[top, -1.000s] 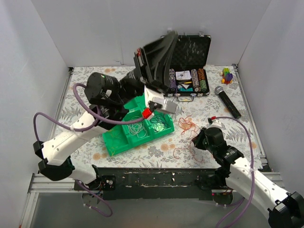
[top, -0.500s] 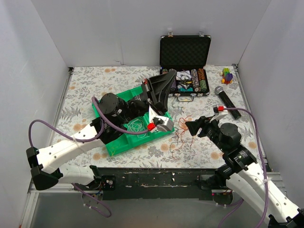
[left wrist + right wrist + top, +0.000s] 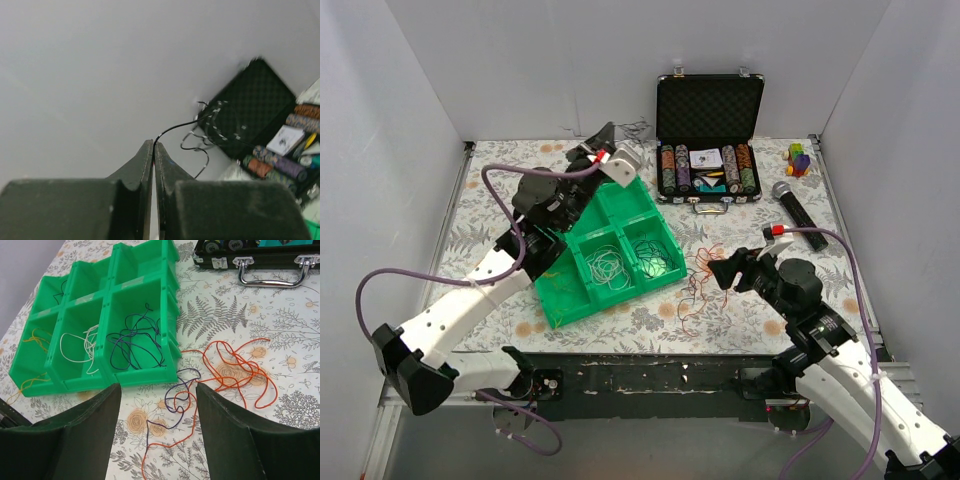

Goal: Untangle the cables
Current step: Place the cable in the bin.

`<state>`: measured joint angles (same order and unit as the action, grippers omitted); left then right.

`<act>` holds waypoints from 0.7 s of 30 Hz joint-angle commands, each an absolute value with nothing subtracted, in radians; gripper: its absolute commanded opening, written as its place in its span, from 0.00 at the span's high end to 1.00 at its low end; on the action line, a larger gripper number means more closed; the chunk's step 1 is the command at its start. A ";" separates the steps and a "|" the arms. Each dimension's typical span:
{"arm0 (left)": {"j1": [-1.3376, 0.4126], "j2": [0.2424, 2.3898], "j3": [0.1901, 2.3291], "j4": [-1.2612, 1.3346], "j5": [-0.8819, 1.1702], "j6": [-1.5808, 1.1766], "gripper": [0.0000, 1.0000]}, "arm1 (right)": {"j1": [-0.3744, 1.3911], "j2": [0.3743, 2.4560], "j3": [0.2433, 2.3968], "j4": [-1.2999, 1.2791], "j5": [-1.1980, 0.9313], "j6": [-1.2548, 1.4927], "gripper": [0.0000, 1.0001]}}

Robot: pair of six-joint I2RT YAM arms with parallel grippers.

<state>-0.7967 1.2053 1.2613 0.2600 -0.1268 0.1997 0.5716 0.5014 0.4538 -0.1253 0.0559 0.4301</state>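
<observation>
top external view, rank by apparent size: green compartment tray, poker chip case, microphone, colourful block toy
Largest to smallest:
1. green compartment tray
2. poker chip case, with its lid open
3. microphone
4. colourful block toy, clearly the smallest

Only the first two look close in size.

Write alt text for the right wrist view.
The open right gripper hangs over a tangle of orange-red and blue wires on a floral table. Beside it, a green divided tray holds a blue wire, a white wire and an orange wire in separate compartments; a black case lies beyond.

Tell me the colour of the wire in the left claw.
Black wire, clearest in the left wrist view.
</observation>
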 commanded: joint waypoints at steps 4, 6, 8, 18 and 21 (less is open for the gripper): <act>-0.601 1.123 1.011 0.216 -0.135 -0.043 1.00 | 0.575 0.466 0.437 -0.130 0.071 0.430 0.30; -0.568 1.121 0.959 0.247 -0.120 -0.037 1.00 | 0.575 0.460 0.437 -0.138 0.078 0.431 0.30; -0.536 1.130 0.911 0.284 -0.106 -0.034 1.00 | 0.574 0.456 0.437 -0.143 0.081 0.431 0.30; -0.371 1.213 0.795 0.409 -0.046 -0.054 1.00 | 0.577 0.454 0.434 -0.149 0.094 0.433 0.30; -0.347 1.221 0.779 0.428 -0.028 -0.060 1.00 | 0.577 0.463 0.433 -0.144 0.094 0.433 0.30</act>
